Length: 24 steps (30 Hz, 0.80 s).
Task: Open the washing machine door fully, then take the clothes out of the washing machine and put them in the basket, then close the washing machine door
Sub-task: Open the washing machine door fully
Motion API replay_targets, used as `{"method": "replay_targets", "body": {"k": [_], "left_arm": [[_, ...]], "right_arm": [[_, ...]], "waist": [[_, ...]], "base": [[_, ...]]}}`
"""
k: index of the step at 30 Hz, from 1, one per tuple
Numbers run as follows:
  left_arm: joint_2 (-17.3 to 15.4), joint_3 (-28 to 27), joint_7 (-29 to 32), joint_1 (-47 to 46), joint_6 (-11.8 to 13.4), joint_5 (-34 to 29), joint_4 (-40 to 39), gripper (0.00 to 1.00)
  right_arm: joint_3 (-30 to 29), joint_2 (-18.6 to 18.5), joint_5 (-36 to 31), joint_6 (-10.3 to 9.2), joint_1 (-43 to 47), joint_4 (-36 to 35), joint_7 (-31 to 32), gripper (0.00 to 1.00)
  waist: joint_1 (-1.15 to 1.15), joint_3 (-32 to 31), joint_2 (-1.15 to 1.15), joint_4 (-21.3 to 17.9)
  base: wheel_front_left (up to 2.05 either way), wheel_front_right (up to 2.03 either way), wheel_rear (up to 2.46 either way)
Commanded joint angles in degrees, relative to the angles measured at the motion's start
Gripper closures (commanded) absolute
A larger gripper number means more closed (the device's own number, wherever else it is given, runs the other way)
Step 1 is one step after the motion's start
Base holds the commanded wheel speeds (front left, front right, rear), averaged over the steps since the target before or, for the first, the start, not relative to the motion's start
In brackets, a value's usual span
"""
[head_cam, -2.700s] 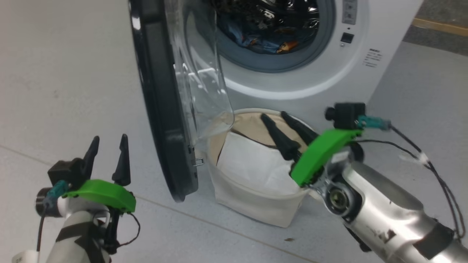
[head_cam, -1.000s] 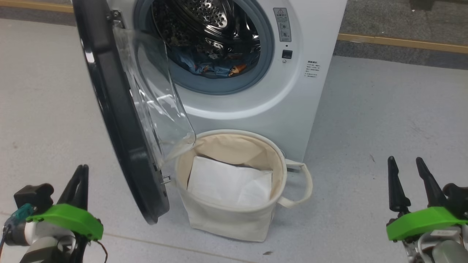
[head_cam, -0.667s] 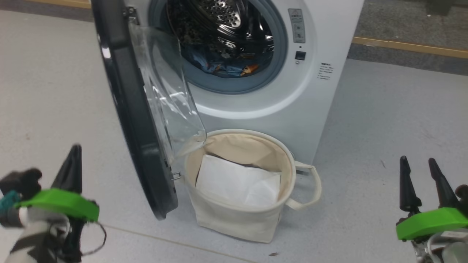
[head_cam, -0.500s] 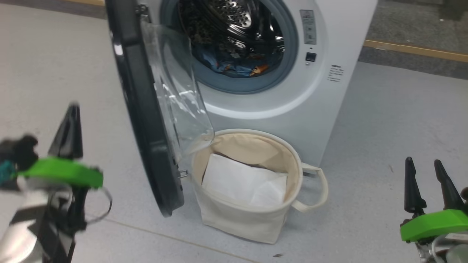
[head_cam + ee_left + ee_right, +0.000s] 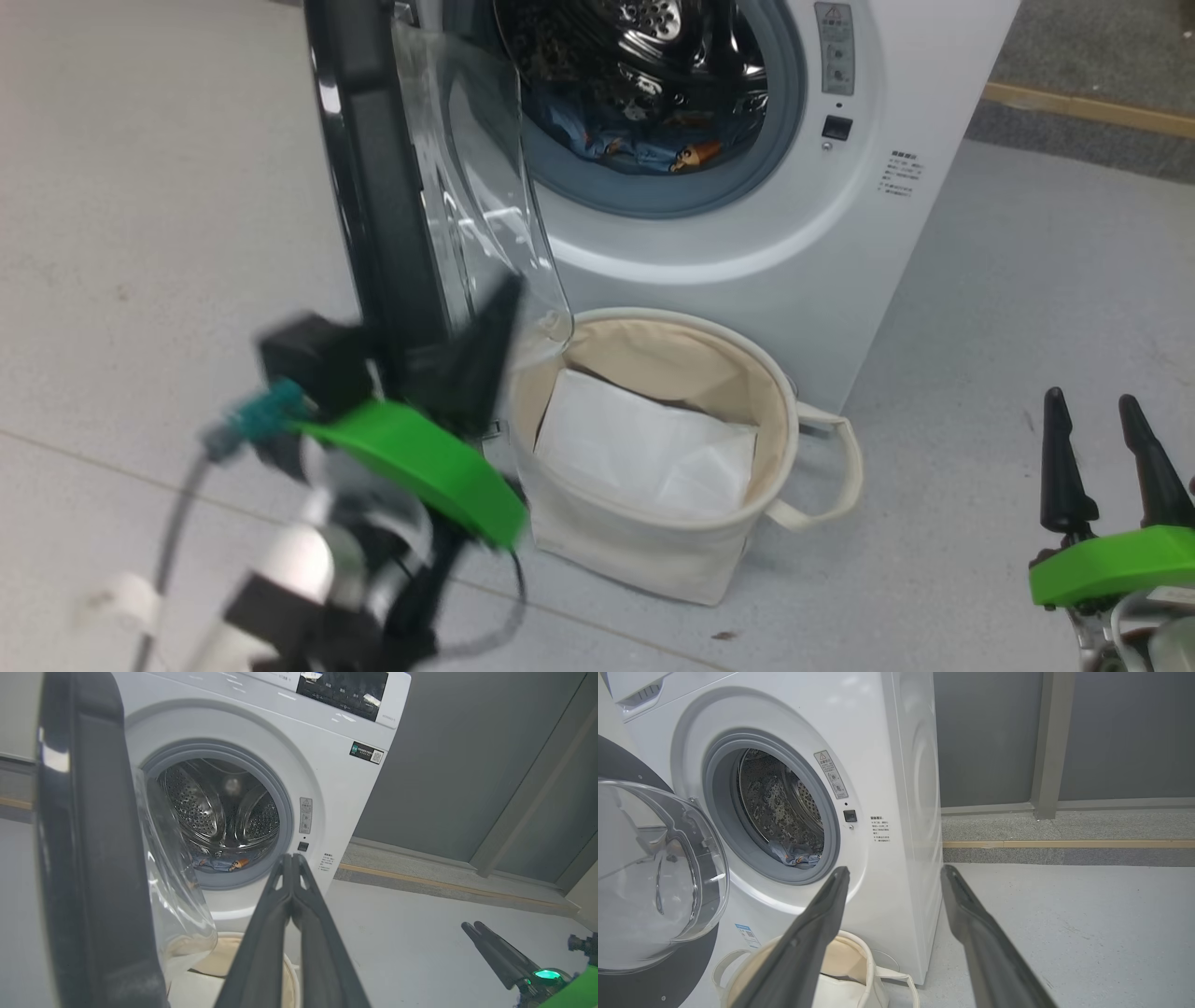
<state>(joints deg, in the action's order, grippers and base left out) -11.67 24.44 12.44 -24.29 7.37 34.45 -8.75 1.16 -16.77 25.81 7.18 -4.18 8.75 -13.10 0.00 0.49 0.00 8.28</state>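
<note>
While the left gripper (image 5: 504, 294) hangs blurred at the lower left, its 2 dark fingers pressed together on nothing, the right gripper (image 5: 1092, 401) sits at the lower right with its 2 fingers spread apart and empty. Just beyond them, the cream basket (image 5: 794, 411) stands on the grey floor against the foot of the washing machine (image 5: 747, 280), with a folded white sheet (image 5: 644, 448) inside. The washing machine door (image 5: 373, 187) stands open, edge-on, its clear glass bulge over the basket's left rim; the left gripper overlaps its lower edge, contact unclear. Farthest back, the clothes (image 5: 644, 149), blue with orange print, lie in the bottom of the steel drum.
</note>
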Motion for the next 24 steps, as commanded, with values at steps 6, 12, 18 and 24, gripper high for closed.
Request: {"method": "replay_targets", "body": {"k": [6, 12, 18, 24], "left_arm": [[2.32, 3.07, 0.84, 1.56, 3.36, -3.2, -1.95, 1.0], [3.93, 4.02, -7.22, 0.42, 5.87, -9.16, 9.37, 1.0], [4.96, 1.64, -13.75, -1.61, 7.24, -9.81, 17.9, 1.0], [5.42, 0.04, -18.22, -4.56, 6.73, -9.31, 24.38, 1.0]], "right_arm": [[0.82, -1.36, -0.01, 0.31, -2.33, -2.39, -0.15, 0.0], [1.83, -1.34, 0.03, 0.31, -3.56, -2.69, -0.45, 0.0], [2.66, -1.24, 0.17, 0.31, -4.36, -2.97, -0.84, 0.0], [3.72, -1.16, 0.76, 0.31, -4.74, -3.51, -1.28, 0.0]], "waist": [[0.0, 1.84, 0.0, 0.05], [0.0, 3.16, 0.0, -0.08], [0.0, 4.34, 0.0, 0.08], [0.0, 5.47, 0.0, 2.32]], "base": [[0.0, 0.0, 0.0], [0.0, 0.0, 0.0], [0.0, 0.0, 0.0], [0.0, 0.0, 0.0]]}}
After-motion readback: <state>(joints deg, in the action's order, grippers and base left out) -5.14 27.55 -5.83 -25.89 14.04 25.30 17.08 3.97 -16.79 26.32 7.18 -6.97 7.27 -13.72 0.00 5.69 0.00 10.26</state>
